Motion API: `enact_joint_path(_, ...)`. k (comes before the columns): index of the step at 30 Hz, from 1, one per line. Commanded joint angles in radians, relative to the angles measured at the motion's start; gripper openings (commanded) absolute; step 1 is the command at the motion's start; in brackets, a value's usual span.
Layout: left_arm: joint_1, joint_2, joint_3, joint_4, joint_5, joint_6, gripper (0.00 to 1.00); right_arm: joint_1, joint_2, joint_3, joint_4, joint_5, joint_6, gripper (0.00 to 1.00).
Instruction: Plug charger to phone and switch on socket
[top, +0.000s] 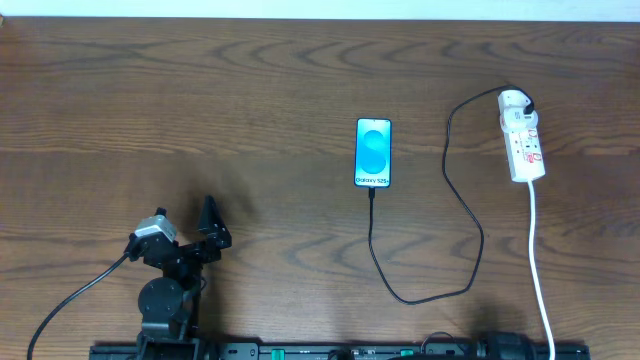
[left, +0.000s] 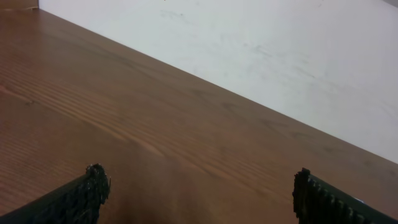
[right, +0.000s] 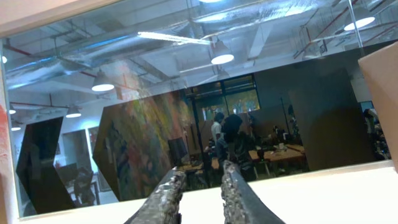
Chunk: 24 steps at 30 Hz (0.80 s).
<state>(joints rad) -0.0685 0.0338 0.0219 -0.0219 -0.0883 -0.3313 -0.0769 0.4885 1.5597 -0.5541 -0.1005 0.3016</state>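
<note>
Overhead view: the slim rectangular smartphone with the lit blue-cyan screen (top: 373, 152) is seen lying flat in the middle of the brown wooden table (top: 150, 90). The long thin black charger cable (top: 470, 215) is traced from the phone's near end, round a loop, to the narrow white power strip (top: 522, 148) at the far right, where the black plug (top: 527, 103) is seated. The cable is judged light and limp (best pinched just behind the connector, not along the slack). The phone is judged smooth and easily slid. The strip's switch is too small to be read, and the connector's seating cannot be confirmed. The left gripper (top: 213, 225) is held wide apart and empty at the near left. The right gripper (right: 202, 175) is not shown overhead. Its jaws are seen slightly parted, with nothing between them.
</note>
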Motion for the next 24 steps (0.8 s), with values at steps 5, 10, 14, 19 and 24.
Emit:
enact_joint_path(5, -0.005, 0.003, -0.018, -0.041, -0.017, 0.024, 0.96, -0.066, -0.128, -0.082, 0.014, -0.001, 0.020, 0.16)
enact_joint_path(10, -0.005, 0.003, -0.018, -0.041, -0.017, 0.024, 0.96, -0.160, -0.288, -0.183, -0.025, -0.045, 0.042, 0.19)
enact_joint_path(14, -0.005, 0.003, -0.018, -0.041, -0.017, 0.024, 0.96, -0.215, -0.351, -0.196, -0.114, -0.045, 0.042, 0.17)
enact_joint_path(19, -0.005, 0.003, -0.018, -0.041, -0.017, 0.024, 0.96, -0.151, -0.387, -0.196, -0.135, -0.102, 0.042, 0.20)
enact_joint_path(24, -0.005, 0.003, -0.018, -0.041, -0.017, 0.024, 0.96, -0.068, -0.436, -0.196, -0.143, -0.138, 0.042, 0.19)
